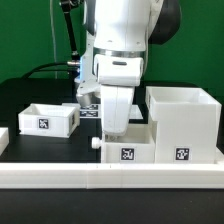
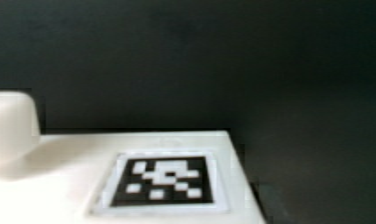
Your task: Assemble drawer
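Here, the drawer lies in three loose pieces on the black table (image 1: 30,150). The housing (image 1: 185,122) stands upright on the exterior view's right, its open side up and a tag on its near face. Just beside it on the left sits one tray (image 1: 128,152), lower, with a tag on its near wall and a small knob (image 1: 97,143) at its left end. The second tray (image 1: 48,118) lies well apart on that view's left, farther back, and is also tagged. A long low wall (image 1: 110,180) runs along the near edge, just in front of the housing and the first tray. The gripper (image 1: 112,130) hangs straight down over the first tray's far left part. Its tips are hidden at the rim, so I cannot tell whether the jaws are parted or closed. The wrist view is blurred. It shows a flat white face (image 2: 69,170) bearing a tag, with a rounded white lump (image 2: 11,135) beside it.
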Available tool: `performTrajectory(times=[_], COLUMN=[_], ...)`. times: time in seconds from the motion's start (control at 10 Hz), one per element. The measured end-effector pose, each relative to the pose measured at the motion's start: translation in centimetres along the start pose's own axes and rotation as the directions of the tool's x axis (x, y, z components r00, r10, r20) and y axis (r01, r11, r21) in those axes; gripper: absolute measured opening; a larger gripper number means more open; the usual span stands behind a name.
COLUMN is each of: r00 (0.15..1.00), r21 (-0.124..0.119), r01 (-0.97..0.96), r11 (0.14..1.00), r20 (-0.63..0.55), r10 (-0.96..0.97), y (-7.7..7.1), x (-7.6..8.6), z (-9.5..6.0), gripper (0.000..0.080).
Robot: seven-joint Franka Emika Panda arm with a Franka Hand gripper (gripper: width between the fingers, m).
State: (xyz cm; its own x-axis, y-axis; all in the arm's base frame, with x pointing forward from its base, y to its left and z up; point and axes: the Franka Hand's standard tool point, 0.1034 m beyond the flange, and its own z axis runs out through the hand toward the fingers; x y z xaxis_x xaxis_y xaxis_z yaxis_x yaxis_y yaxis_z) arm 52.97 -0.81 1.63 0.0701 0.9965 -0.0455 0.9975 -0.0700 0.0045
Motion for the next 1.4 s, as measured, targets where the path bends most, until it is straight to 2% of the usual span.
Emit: performTrajectory(times=[0.4, 0.9, 1.2, 1.4], r00=[0.998, 0.999, 1.0, 1.0], r21=[-0.001, 0.0, 0.031, 0.032], r01=[-0.063, -0.051, -0.016, -0.019], r11=[0.998, 0.999, 0.999, 0.999], r20=[0.002, 0.005, 0.019, 0.019], r10=[0.063, 0.051, 0.015, 0.018], y=[0.01, 0.02, 0.37, 0.33], x=[0.03, -0.09, -0.06, -0.12], z=[0.0, 0.02, -0.11, -0.06], gripper=[0.0042, 0.0042, 0.0042, 0.0042])
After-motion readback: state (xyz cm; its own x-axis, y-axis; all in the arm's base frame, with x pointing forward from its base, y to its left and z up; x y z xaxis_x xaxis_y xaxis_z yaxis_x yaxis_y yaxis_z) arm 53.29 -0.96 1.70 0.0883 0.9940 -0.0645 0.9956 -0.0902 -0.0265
